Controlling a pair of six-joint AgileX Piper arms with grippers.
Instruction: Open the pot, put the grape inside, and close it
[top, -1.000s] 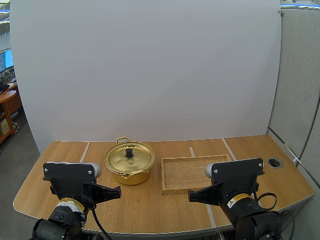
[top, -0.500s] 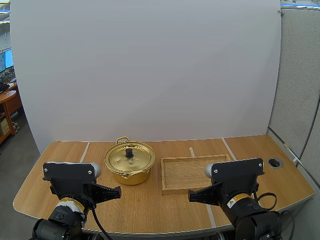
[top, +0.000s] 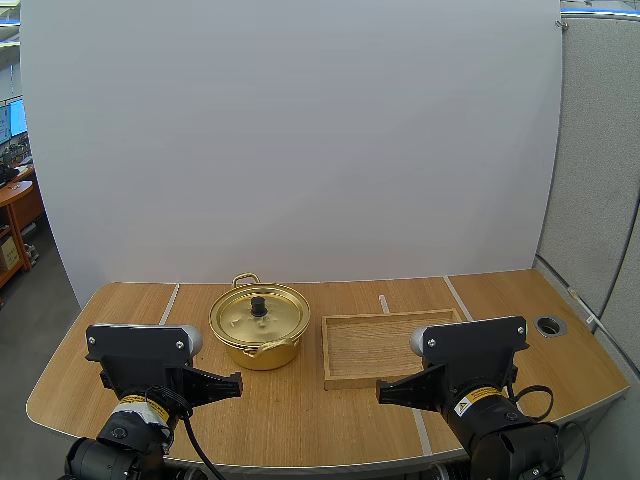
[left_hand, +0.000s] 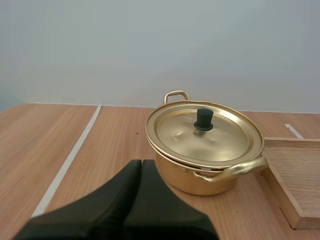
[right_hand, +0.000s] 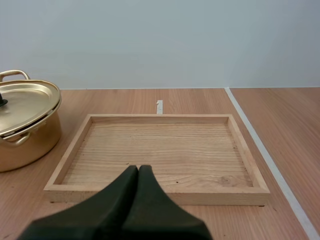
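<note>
My left gripper (left_hand: 141, 163) is hanging over the near part of the table (top: 300, 410), its two black fingers lying pressed together as one dark wedge with nothing between them. It is pointing forward at the pot (left_hand: 205, 165), which is standing a little ahead of it and well apart from the tips. My right gripper (right_hand: 138, 168) is likewise lying with its fingers closed together on nothing. It is aiming at the near wall of the wooden tray (right_hand: 160, 150) and hanging just short of it.

The pot is showing as a shiny, gold-coloured, round and fairly shallow vessel with two looped handles. It is sitting upright on the left half of the table, just beside the tray's left wall and not touching it. The lid (left_hand: 220, 137) is lying flat on the rim and closing the pot, so the inside is hidden from view. A small black knob (left_hand: 203, 119) is standing upright at the lid's centre, and the lid's surface is carrying a few shallow dimples.

The tray is lying flat as a shallow rectangle of pale wood, its floor showing grain from wall to wall and its long side running left to right across the table.

The line through the pot's handles is running from far to near. The far handle (top: 246, 280) is pointing away from the arms, and the near handle (top: 270, 347) is pointing back toward them, angled slightly toward the tray. A white tape line (left_hand: 70, 160) is running along the table to the pot's left.
</note>
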